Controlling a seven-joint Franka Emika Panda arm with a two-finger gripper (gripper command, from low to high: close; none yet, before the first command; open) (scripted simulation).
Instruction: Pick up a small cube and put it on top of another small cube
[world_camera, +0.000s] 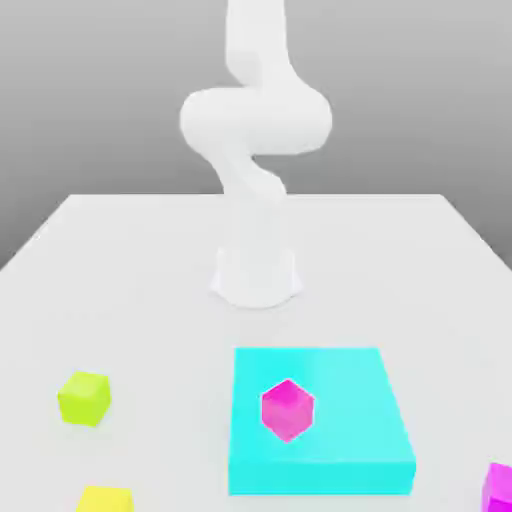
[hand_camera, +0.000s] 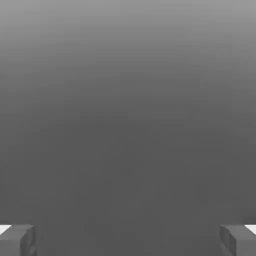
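Note:
A magenta small cube (world_camera: 287, 409) rests on a flat cyan block (world_camera: 345, 455) in the front middle of the white table. A lime-green cube (world_camera: 83, 398) sits on the table at the exterior view's left, with a yellow cube (world_camera: 104, 498) in front of it at the picture's edge. Another magenta cube (world_camera: 498, 488) is cut off at the front right corner. In the hand view my gripper (hand_camera: 128, 241) is open, its grey fingertips (hand_camera: 17, 240) wide apart with nothing between them, facing plain grey background.
The white arm (world_camera: 255, 130) rises from its base (world_camera: 257, 275) at the table's middle and bends upward out of the picture. The white table (world_camera: 130, 270) stretches around the base, with edges at the left, right and back.

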